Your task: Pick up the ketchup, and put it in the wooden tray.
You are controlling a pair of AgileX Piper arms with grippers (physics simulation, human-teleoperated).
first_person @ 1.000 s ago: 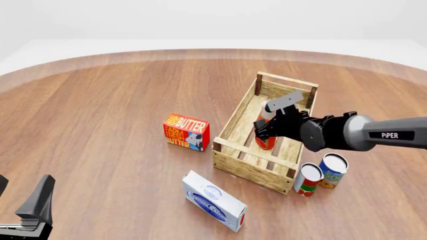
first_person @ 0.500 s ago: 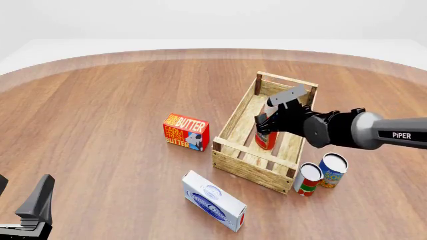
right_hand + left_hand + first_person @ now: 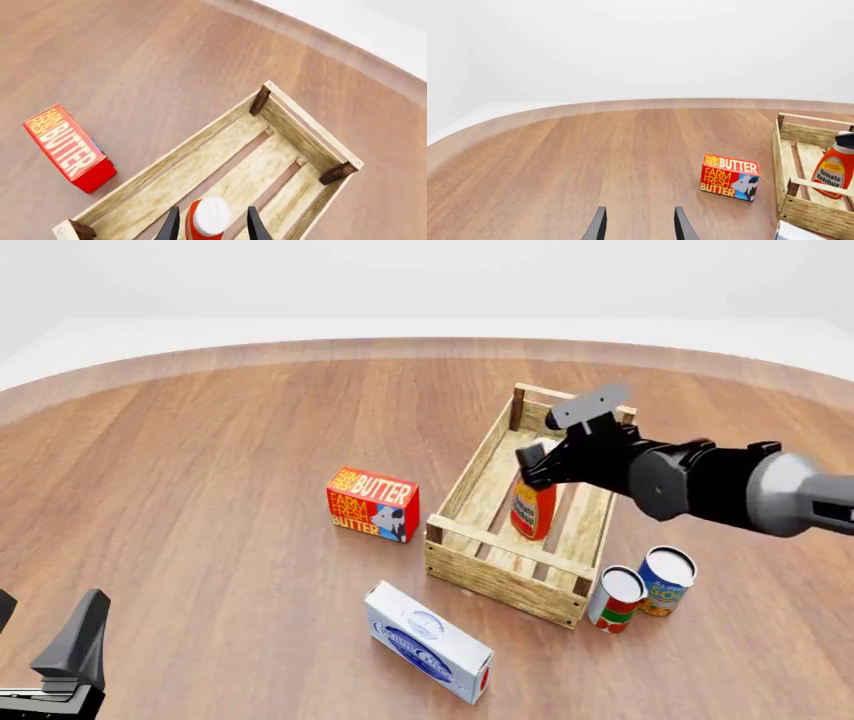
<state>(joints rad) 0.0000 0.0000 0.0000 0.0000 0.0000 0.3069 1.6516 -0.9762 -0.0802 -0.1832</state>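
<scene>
In the left wrist view, the left gripper (image 3: 639, 225) is seen with its fingers spread and nothing between them, low over the bare bench (image 3: 594, 150). Ahead of it, the butter box (image 3: 730, 176) stands just beside the wooden tray (image 3: 800, 212), and the ketchup (image 3: 834, 167) is seen upright inside that tray.

In the front view, the ketchup (image 3: 534, 505) stands on the tray floor near the middle of the wooden tray (image 3: 501, 575), its top hidden by the right gripper (image 3: 547, 465) poised over it. Two cans (image 3: 643, 588) stand close to the tray's near right corner, and a white carton (image 3: 427, 642) lies in front of the tray; neither blocks the way upward.

In the right wrist view, the white cap is seen between the fingers (image 3: 173, 225) of the right gripper (image 3: 212, 225). Whether the cap is pinched or merely flanked cannot be told. The bottle is judged light, stiff and smooth-skinned, so it may tip easily while standing on the slats; a hold around the neck just under the cap looks the surest.
</scene>
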